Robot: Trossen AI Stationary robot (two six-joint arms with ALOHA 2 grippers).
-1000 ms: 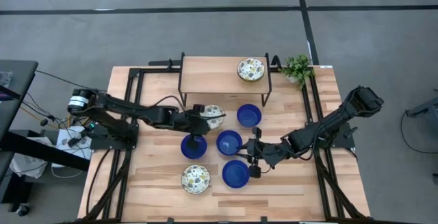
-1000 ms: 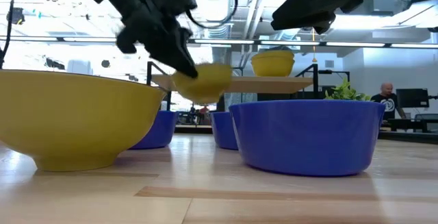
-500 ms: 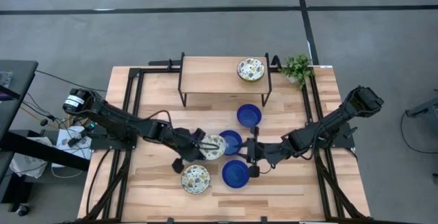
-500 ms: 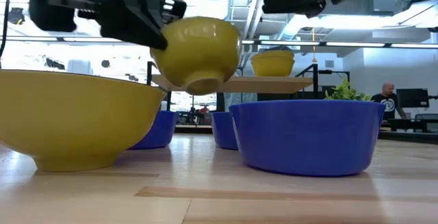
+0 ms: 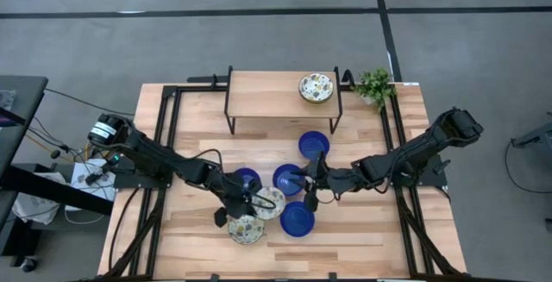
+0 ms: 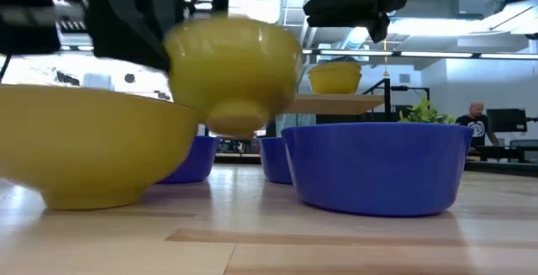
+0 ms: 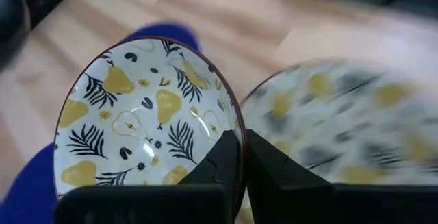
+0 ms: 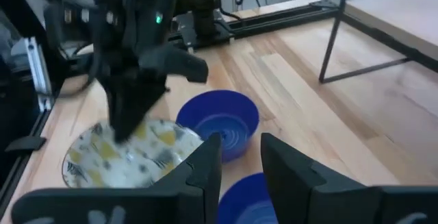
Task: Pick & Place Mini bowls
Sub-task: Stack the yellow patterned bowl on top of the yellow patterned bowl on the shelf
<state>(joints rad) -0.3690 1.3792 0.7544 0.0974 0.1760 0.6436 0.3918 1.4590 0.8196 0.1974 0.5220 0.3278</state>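
1. Since a second ago, our left gripper [image 5: 256, 203] has swung from the middle down to the front of the table, and the pear-print bowl [image 5: 269, 202] came along with it. Half a second ago that bowl was over the middle blue bowl; now it hangs right next to the second patterned bowl [image 5: 247, 228], partly over its rim.
2. The left jaws are clamped tight on the carried bowl's rim, one finger inside and one outside, as the left wrist view shows [image 7: 147, 125]. In the low view the bowl [image 6: 233, 75] is clear of the wood, up in the air, its yellow underside blurred.
3. The bowl on the table is just below and beside the gripper, touching nothing that we can make out. In the left wrist view it's the blurry one [image 7: 342, 121] past the fingers.
4. Our right gripper [image 5: 310, 181] hovers above the middle blue bowl [image 5: 288, 178], holding nothing. Its fingers stand partly apart, and the gap is plain in the right wrist view [image 8: 238, 157]. It has slid a bit toward the back compared with a second ago.
5. Blue bowls around the grippers: one [image 5: 247, 179] just behind the left gripper, one [image 5: 297, 220] just in front of the right gripper, and one [image 5: 314, 145] farther back toward the shelf.
6. Up on the shelf [image 5: 267, 97] sits another patterned bowl [image 5: 316, 87], well away from both grippers, with the plant [image 5: 375, 85] beside the shelf's right end.
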